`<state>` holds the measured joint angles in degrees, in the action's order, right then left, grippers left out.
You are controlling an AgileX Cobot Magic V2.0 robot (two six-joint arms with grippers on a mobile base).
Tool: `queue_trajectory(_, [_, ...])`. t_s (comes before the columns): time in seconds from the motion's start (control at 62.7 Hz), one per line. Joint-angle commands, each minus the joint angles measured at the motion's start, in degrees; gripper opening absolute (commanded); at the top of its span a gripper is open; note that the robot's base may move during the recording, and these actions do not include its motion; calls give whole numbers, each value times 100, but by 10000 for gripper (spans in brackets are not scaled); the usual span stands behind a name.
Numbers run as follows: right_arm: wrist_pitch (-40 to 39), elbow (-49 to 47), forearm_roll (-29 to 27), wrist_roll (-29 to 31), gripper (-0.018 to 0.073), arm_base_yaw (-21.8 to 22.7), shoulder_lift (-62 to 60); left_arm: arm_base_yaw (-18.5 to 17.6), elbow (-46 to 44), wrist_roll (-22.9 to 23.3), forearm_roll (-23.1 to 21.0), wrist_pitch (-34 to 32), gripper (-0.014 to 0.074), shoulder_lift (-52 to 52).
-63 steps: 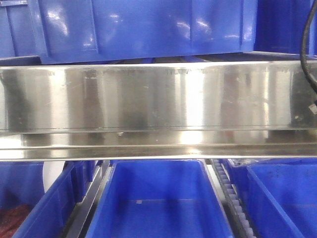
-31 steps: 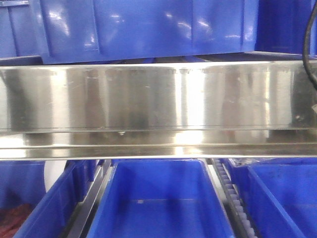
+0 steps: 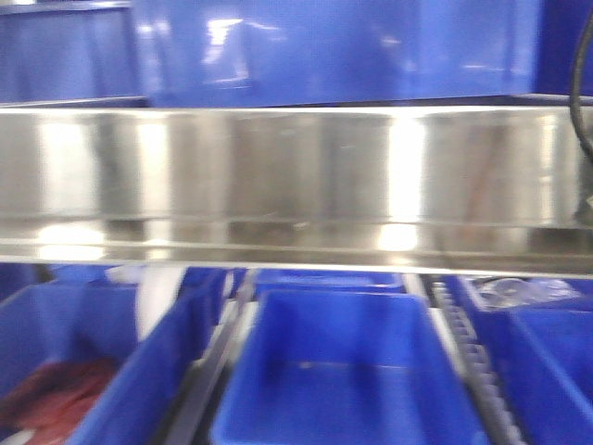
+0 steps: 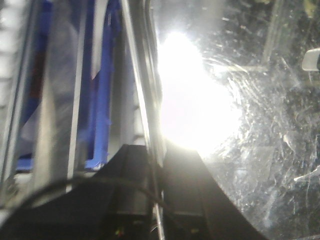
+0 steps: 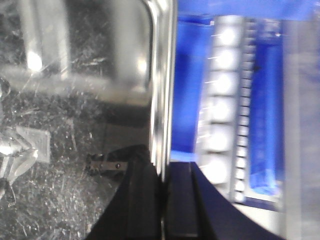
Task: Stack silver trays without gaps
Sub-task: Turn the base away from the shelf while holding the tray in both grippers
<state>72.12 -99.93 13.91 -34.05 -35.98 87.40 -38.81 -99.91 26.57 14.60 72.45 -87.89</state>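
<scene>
A silver tray [image 3: 296,176] fills the front view from edge to edge as a wide shiny band, hanging in front of the blue bins. In the left wrist view my left gripper [image 4: 156,150] is shut on the tray's rim [image 4: 142,90], with the scratched, glaring tray floor [image 4: 260,150] to its right. My right gripper [image 5: 164,167] is shut on the opposite rim [image 5: 162,75], and the tray's scratched floor [image 5: 75,125] and a rounded corner lie to its left. Only this one tray shows.
Blue bins [image 3: 324,371] stand in a row below the tray, the left bin [image 3: 56,399] holding something red. More blue bins [image 3: 324,46] sit on the level above. A white roller track [image 5: 225,100] runs beside the right gripper. A black cable [image 3: 579,74] hangs at the far right.
The bins behind the tray have slid to the right and the picture has blurred. The tray sits slightly higher in the view. Both grips look unchanged.
</scene>
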Motion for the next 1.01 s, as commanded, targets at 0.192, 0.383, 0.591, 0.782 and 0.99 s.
queue_trajectory(0.192, [-220, -277, -375, 39, 56, -113, -245, -190, -156, -178, -532, 238, -48, 187])
queue_trajectory(0.383, [-220, -277, -375, 39, 56, -113, -245, -190, -156, -178, -532, 238, -48, 187])
queue_trajectory(0.591, [-220, -277, -375, 39, 56, -113, -245, -190, -156, -178, -532, 238, -48, 187])
queue_trajectory(0.782, [-215, -277, -375, 39, 56, -113, -245, -190, -156, -178, -532, 238, -48, 187])
queue_trajectory(0.99, [-215, -277, -375, 39, 56, -113, -245, -190, -156, -178, -532, 238, -48, 187])
